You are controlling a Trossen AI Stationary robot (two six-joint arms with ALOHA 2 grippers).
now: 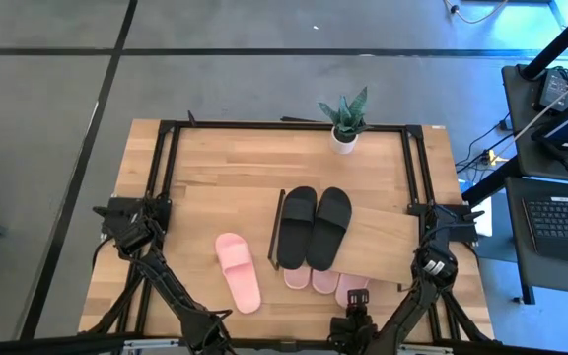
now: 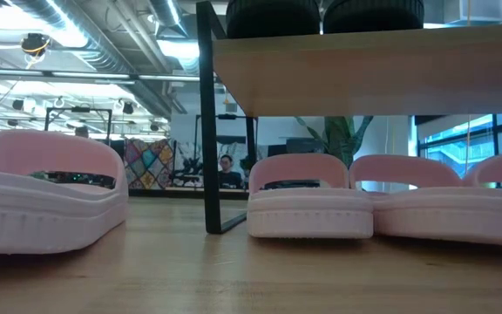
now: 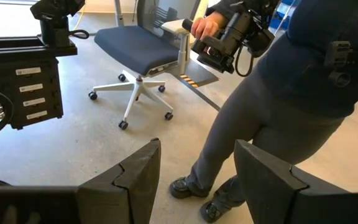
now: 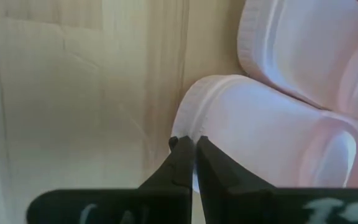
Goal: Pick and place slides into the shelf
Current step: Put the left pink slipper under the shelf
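Right gripper (image 4: 189,144) pinched together at heel rim of pink slide (image 4: 272,143); left gripper (image 3: 197,171) half open, empty.

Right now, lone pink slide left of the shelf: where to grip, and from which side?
Probably the wide strap of the lone pink slide, taken from straight above. It lies flat, sole down, clear of the shelf, and the strap arches over an open toe, so one finger could go under. The left gripper is open and on that side.
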